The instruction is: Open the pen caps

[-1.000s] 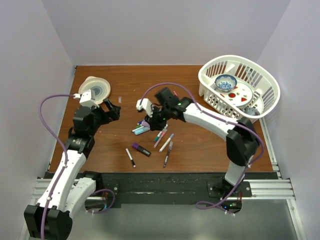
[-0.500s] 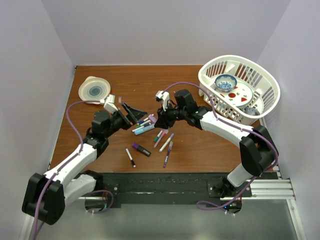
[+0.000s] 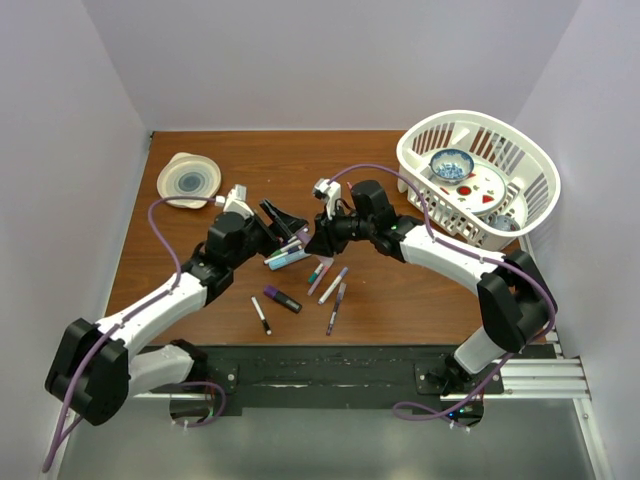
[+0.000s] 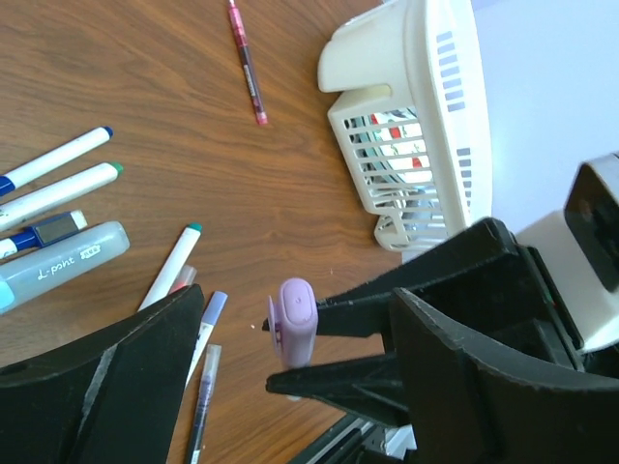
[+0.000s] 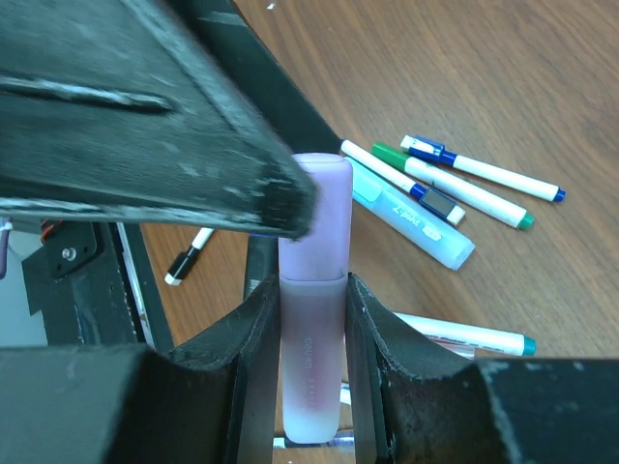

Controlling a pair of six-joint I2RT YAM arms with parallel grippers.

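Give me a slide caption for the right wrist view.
Right gripper clamps a lilac highlighter while the open left gripper straddles its cap.

I saw table [image 4: 145, 58] – smooth wood, faint sheen | pink pen [image 5: 312, 319] – frosted plastic | basket [image 4: 426, 106]: smooth white plastic

table [image 3: 250, 160]: brown wood grain | basket [image 4: 387, 58]: white | highlighter [image 5: 312, 367]: pale lilac | pens [image 5: 464, 188]: white, blue and green ends | bowl [image 3: 451, 163]: blue-patterned

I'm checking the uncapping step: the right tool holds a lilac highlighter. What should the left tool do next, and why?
Probably close the left tool on the cap: its jaws stand open either side of it, while the right tool grips the highlighter barrel.
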